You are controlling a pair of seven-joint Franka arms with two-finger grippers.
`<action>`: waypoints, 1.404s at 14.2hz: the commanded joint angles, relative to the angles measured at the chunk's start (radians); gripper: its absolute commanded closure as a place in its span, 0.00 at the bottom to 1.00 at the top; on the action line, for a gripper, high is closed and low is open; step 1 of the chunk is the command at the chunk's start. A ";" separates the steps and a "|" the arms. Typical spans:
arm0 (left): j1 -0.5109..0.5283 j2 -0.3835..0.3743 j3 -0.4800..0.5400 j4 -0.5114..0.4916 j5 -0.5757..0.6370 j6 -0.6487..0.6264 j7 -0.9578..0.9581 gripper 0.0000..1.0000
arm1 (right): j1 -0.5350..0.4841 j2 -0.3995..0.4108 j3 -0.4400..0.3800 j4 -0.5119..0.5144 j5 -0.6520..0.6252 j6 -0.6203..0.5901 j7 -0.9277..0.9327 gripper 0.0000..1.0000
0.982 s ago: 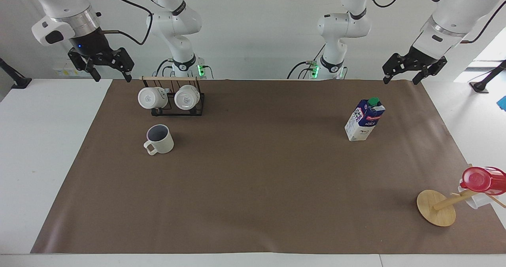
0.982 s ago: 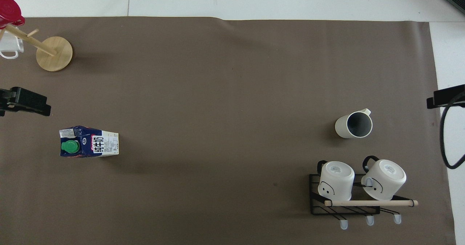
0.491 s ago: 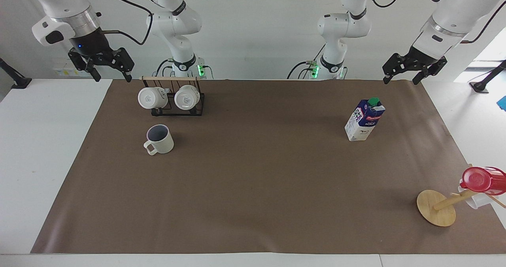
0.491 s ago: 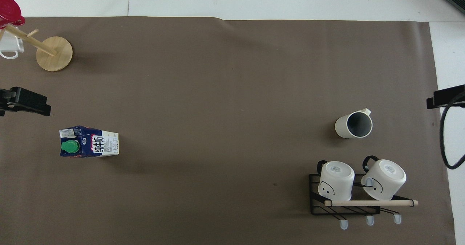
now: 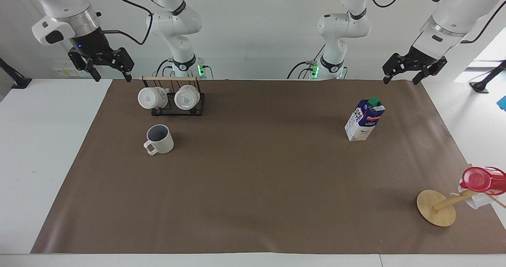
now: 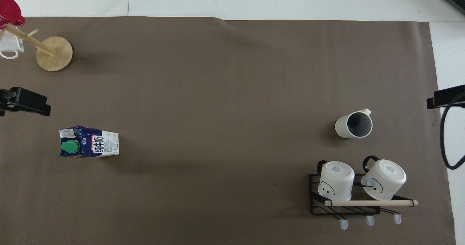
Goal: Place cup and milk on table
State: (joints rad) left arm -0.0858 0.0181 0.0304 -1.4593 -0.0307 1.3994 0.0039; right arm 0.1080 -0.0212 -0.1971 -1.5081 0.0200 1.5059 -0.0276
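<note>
Up over the counter, well out from the edge closest to the robots, both hands are just hanging in the air with nothing in them. Left hand (image 5: 400, 78) is spread wide, released, over the brown paper sheet (image 5: 253, 203) at its own end. Below it and a bit nearer to the robots, the milk (image 5: 365, 119) stands upright on the paper, green cap on top, well clear of the fingers. Way farther out from that hand, near the paper's corner, there's a round wooden disc (image 5: 436, 207) with a tilted peg stand carrying a red plastic cup (image 5: 483, 179).

Right hand (image 5: 110, 77) is also spread wide and holding nothing, up over the other end. Just beside and below it is a black wire rack (image 5: 178, 109) with two white mugs (image 5: 148, 97) lying on their sides. A little farther out from the rack, the cup (image 5: 160, 139) sits upright on the paper, handle pointing away from the robots, nothing touching it.
</note>
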 commanded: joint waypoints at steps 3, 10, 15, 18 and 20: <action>0.000 -0.014 0.000 -0.007 0.009 -0.008 0.008 0.00 | -0.004 -0.026 0.005 -0.030 -0.006 0.002 0.017 0.00; 0.000 -0.014 0.000 -0.007 0.009 -0.008 0.008 0.00 | -0.004 -0.029 0.005 -0.032 -0.006 0.003 0.015 0.00; 0.000 -0.014 0.003 -0.007 0.009 -0.008 0.008 0.00 | -0.004 -0.037 0.005 -0.044 -0.006 0.002 0.017 0.00; 0.000 -0.014 0.000 -0.007 0.009 -0.008 0.008 0.00 | -0.004 -0.039 0.004 -0.044 -0.006 -0.015 0.009 0.00; 0.000 -0.014 0.003 -0.007 0.009 -0.008 0.008 0.00 | -0.004 -0.043 0.004 -0.052 -0.008 -0.024 0.014 0.00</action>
State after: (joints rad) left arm -0.0858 0.0181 0.0304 -1.4593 -0.0307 1.3994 0.0039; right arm 0.1079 -0.0321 -0.1973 -1.5212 0.0199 1.4859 -0.0276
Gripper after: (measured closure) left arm 0.000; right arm 0.000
